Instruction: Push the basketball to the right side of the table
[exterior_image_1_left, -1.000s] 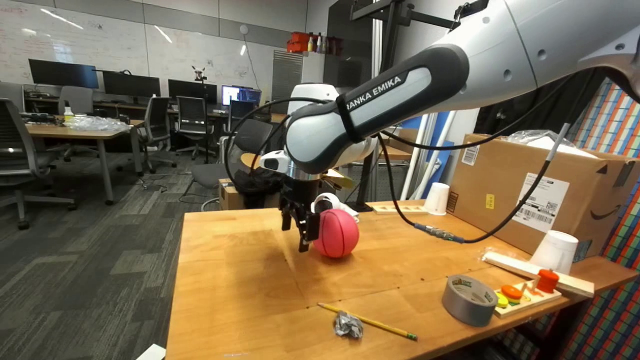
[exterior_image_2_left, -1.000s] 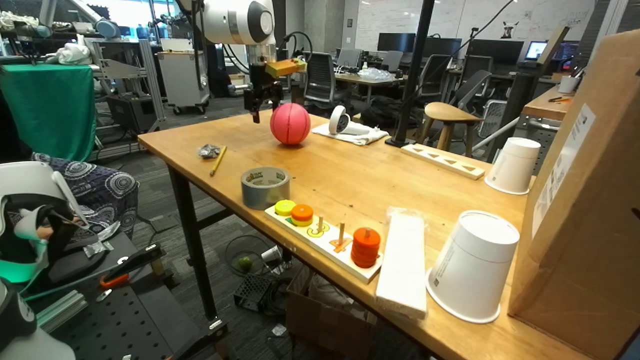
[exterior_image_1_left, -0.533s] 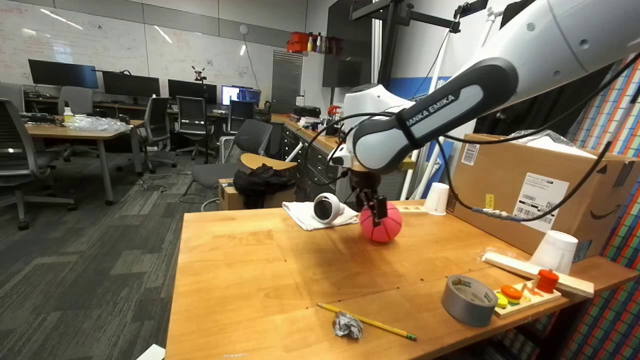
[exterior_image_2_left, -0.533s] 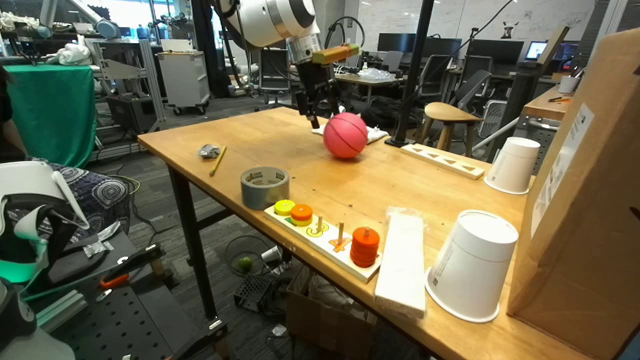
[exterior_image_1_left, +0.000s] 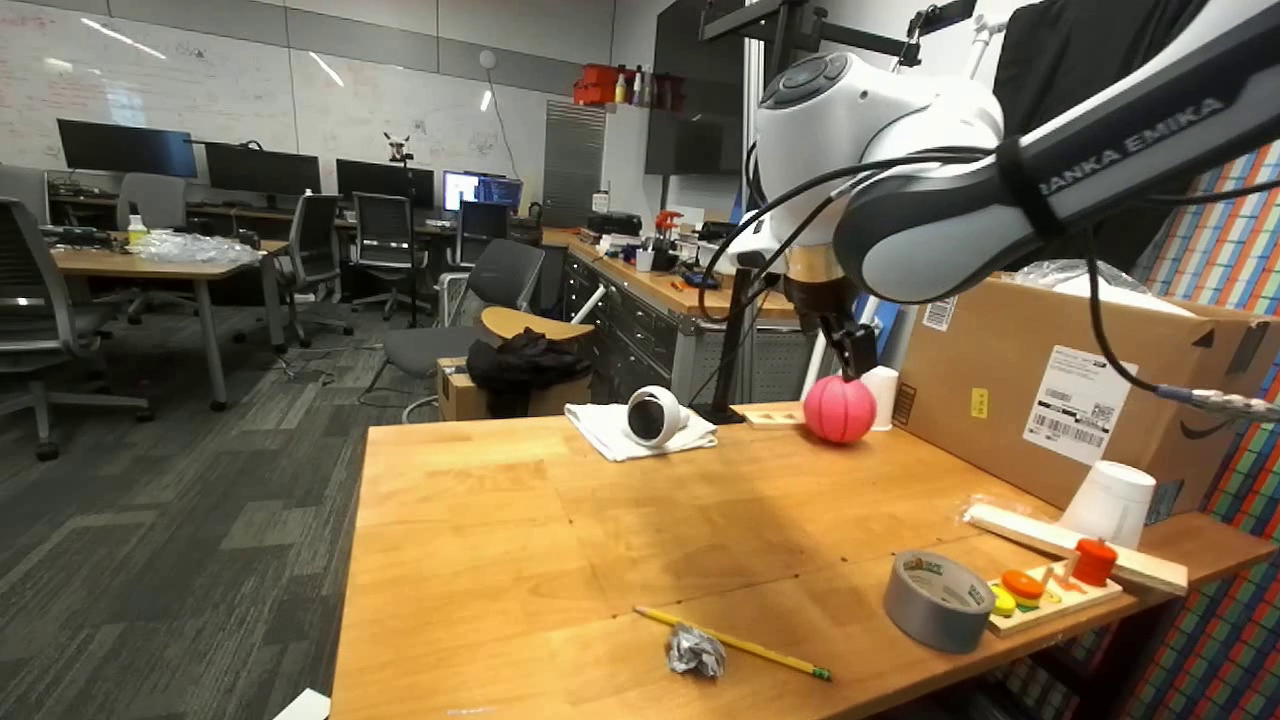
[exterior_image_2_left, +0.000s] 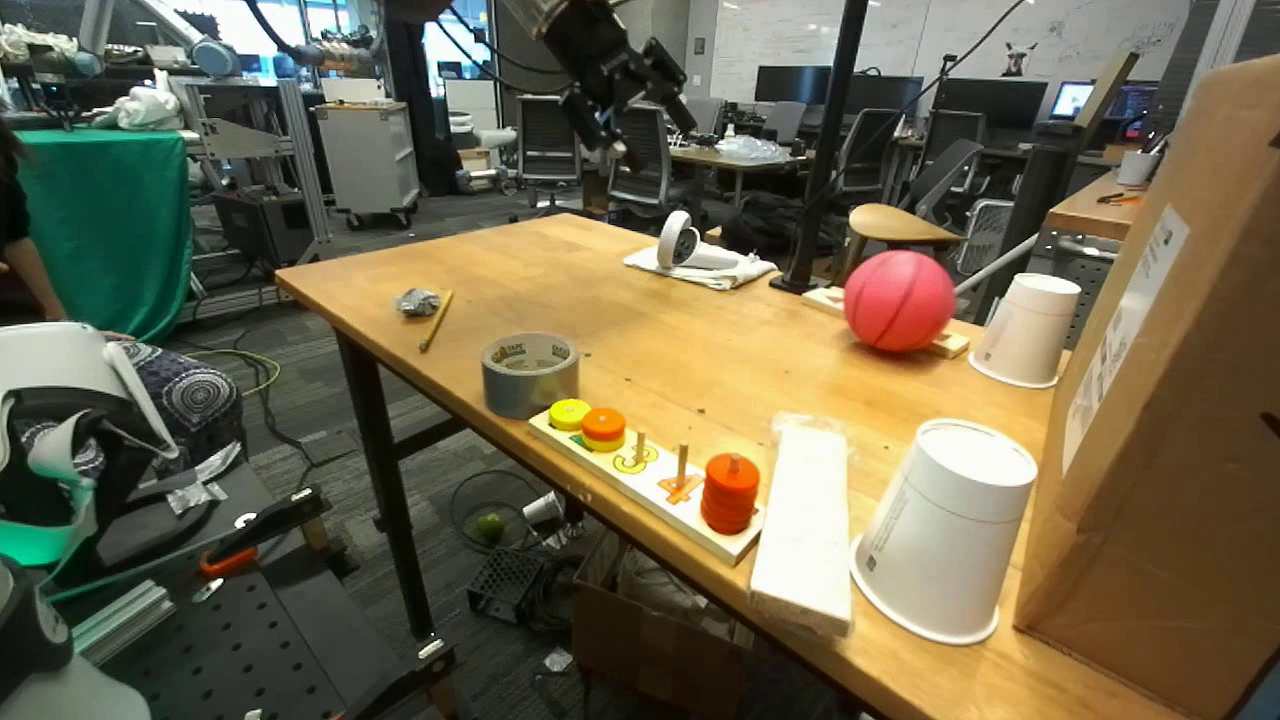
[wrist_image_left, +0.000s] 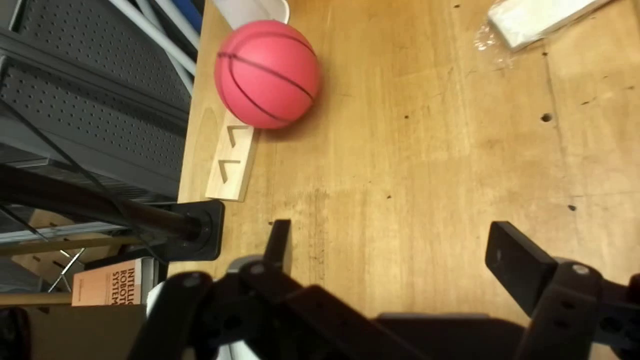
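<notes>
The pink basketball (exterior_image_1_left: 840, 412) sits on the wooden table (exterior_image_1_left: 470, 560), near the back edge and the cardboard box. It shows in an exterior view (exterior_image_2_left: 898, 302) at the wooden strip with triangular cutouts, covering its middle. In the wrist view the basketball (wrist_image_left: 267, 75) is at the upper left, beyond the fingers. My gripper (exterior_image_2_left: 650, 140) is raised above the table and tilted, apart from the ball. In an exterior view the gripper (exterior_image_1_left: 850, 365) overlaps the ball's top only by line of sight. In the wrist view the gripper (wrist_image_left: 390, 230) is open, with nothing between its fingers.
A white cup (exterior_image_2_left: 1030, 330) and the large cardboard box (exterior_image_1_left: 1060, 400) stand beyond the ball. A black pole (exterior_image_2_left: 820, 150) rises at the back edge near a white controller (exterior_image_1_left: 655, 415) on a cloth. Tape (exterior_image_1_left: 938, 600), a ring toy (exterior_image_2_left: 640, 470) and a pencil (exterior_image_1_left: 740, 640) lie along the opposite edge.
The basketball has rolled along the table toward the box and cup, onto or against the wooden strip. My gripper followed it, then rose, tilted and parted from it.
</notes>
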